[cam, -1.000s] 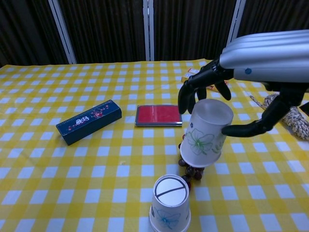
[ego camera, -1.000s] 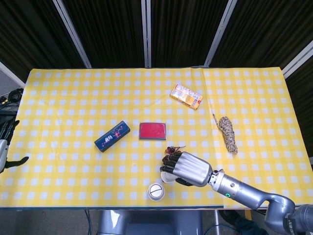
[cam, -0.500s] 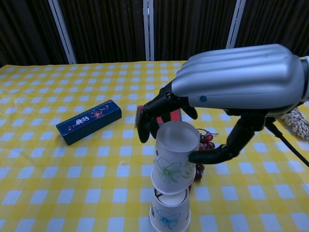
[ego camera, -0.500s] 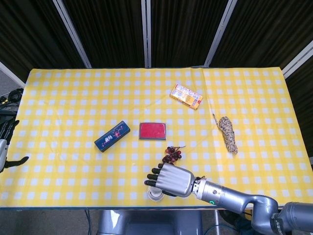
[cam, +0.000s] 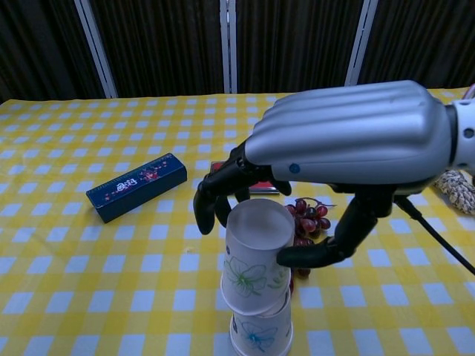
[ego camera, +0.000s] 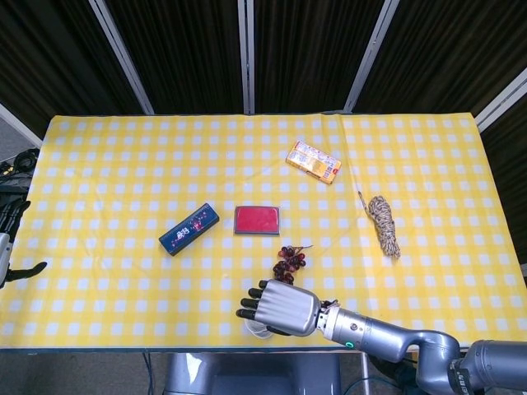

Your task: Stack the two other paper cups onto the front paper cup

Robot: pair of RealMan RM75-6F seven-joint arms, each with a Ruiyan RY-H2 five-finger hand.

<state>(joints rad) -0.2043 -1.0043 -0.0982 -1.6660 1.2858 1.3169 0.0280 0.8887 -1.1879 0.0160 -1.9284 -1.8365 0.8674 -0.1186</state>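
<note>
- Since half a second ago the upper paper cup [cam: 254, 256] has sunk lower and shifted a little left over the front paper cup [cam: 260, 335], and one second ago it was held tilted above the grapes, well clear of that cup.
- Both cups stand upside down at the front edge of the tabletop, near its middle; the upper one sits tilted on the front one, not fully seated.
- Right hand [cam: 334, 159] holds the upper paper cup, thumb against its right side and dark fingers [cam: 215, 189] curled over its top left.
- From the head view the right hand [ego camera: 280, 309] covers much of the stack.
- Grapes [cam: 308, 221] lie just behind the cups.
- Further back lie a red flat case [ego camera: 257, 220] and a dark blue box [ego camera: 188, 230]; an orange packet [ego camera: 313, 161] is toward the far edge and a coiled rope [ego camera: 384, 225] toward the right edge.
- Left hand [ego camera: 6, 247] hangs off the left edge, fingers apart, holding nothing.
- Yellow checked cloth [ego camera: 123, 164] covers the tabletop; dark curtains [ego camera: 181, 49] with pale uprights stand behind.
</note>
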